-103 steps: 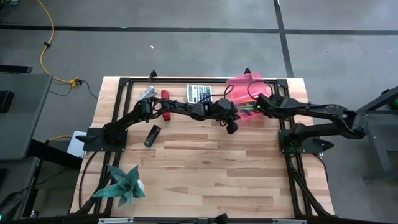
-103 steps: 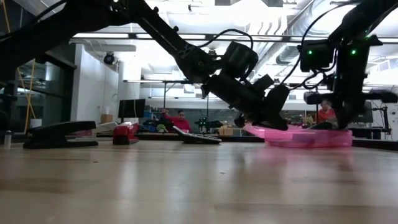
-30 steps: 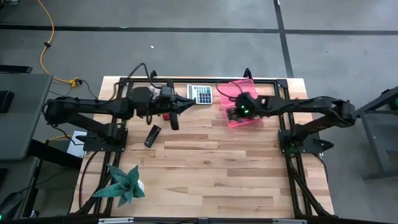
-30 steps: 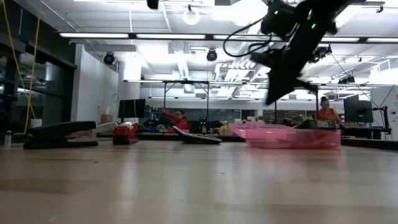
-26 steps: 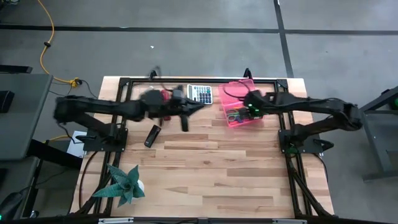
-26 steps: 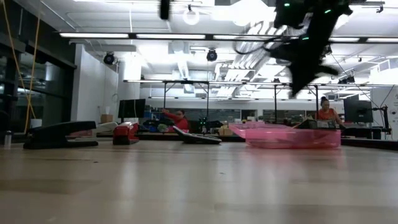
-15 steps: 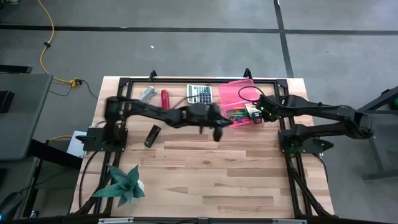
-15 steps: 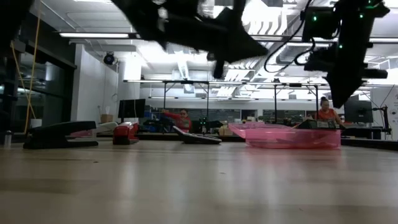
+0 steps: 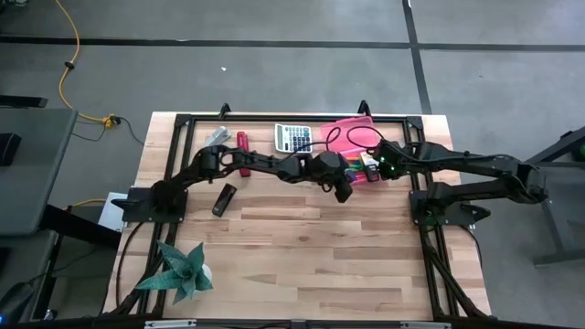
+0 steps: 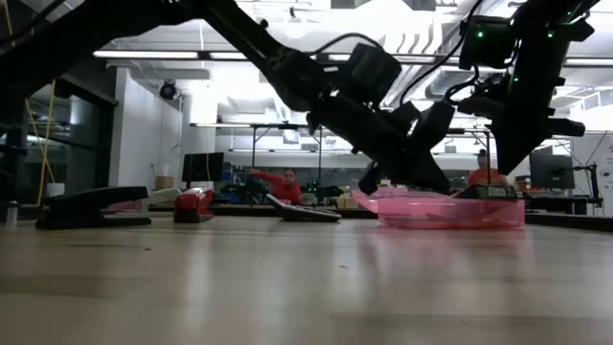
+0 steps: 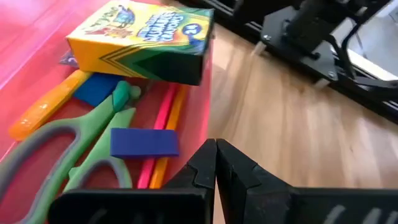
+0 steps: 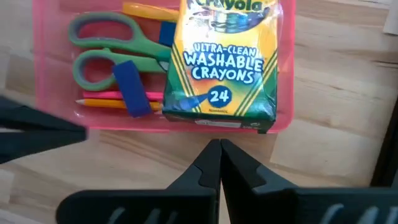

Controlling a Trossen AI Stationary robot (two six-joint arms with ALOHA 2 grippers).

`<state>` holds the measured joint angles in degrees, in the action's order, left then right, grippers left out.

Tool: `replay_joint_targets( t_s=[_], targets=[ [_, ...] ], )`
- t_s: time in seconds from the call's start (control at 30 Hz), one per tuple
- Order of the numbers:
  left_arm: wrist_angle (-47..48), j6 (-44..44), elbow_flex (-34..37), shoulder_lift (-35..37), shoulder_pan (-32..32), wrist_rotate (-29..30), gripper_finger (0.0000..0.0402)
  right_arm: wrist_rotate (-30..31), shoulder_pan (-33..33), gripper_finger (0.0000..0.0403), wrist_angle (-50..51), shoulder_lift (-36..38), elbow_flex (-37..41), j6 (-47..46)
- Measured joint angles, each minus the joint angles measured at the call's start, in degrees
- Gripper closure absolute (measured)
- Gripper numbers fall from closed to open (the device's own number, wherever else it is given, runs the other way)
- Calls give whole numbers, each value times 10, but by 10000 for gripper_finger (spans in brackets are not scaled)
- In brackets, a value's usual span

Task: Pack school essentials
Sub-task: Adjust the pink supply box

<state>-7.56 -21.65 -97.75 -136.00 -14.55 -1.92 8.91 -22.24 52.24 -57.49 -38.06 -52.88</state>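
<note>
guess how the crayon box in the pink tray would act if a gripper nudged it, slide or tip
The crayon box lies propped on the pink tray rim, so it would probably rock or slip off. Being cardboard, it likely dents under a hard pinch. Flat sides mean it shouldn't roll.

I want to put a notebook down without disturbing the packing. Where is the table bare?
The wooden table's front half is bare, bordered by the potted plant at its left corner. The back edge is crowded: grey-white calculator, red stapler, pink plastic box, with the shut left gripper and right gripper beside it.
</note>
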Motion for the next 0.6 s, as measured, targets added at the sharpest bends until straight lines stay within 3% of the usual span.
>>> replay_joint_targets(
  t_s=[0.6],
  targets=[
    [57, 58, 4, -4, -8, 37, 401, -5, 0, 403, -53, -92, 0, 8]
  ],
)
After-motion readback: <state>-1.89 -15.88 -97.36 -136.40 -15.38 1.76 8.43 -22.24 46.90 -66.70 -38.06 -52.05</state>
